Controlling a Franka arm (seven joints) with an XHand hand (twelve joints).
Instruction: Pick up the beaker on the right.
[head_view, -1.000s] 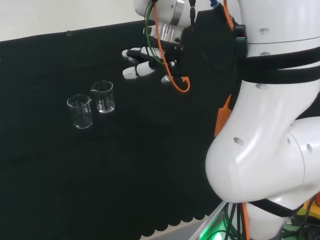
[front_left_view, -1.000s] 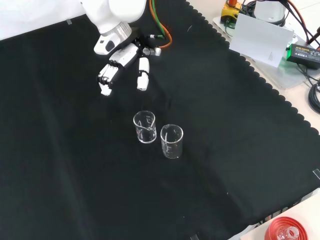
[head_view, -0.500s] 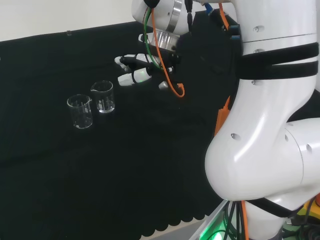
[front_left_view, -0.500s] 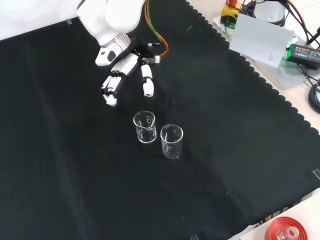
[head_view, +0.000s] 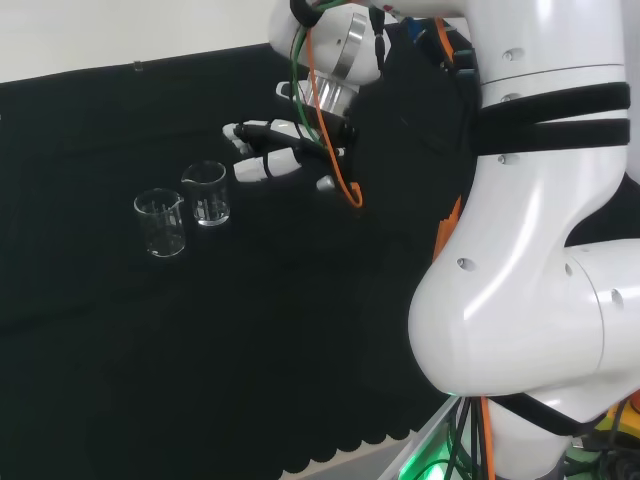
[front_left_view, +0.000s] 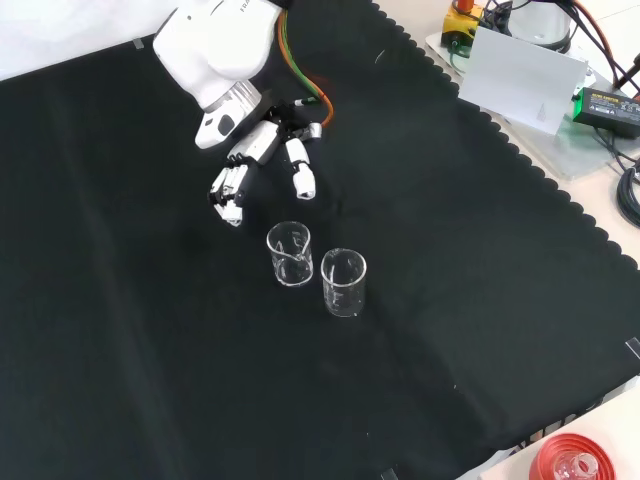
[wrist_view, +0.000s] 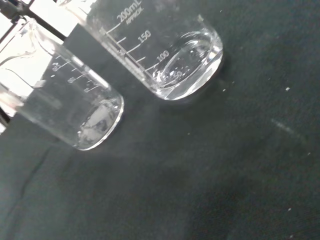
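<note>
The desk (front_left_view: 480, 300), draped in black cloth, carries two clear glass beakers with white graduation marks, standing upright and close together. In the head view the right-hand clear beaker (head_view: 206, 193) (front_left_view: 289, 254) (wrist_view: 165, 50) is nearer the hand than the left-hand clear beaker (head_view: 161, 222) (front_left_view: 343, 282) (wrist_view: 60, 107). The black and white hand (head_view: 275, 150) (front_left_view: 262, 150) hovers just beside the right-hand beaker, apart from it, fingers (front_left_view: 231, 190) relaxed and holding nothing.

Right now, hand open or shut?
Open. The hand has its fingers extended and holds nothing, short of both beakers in the front view.
</note>
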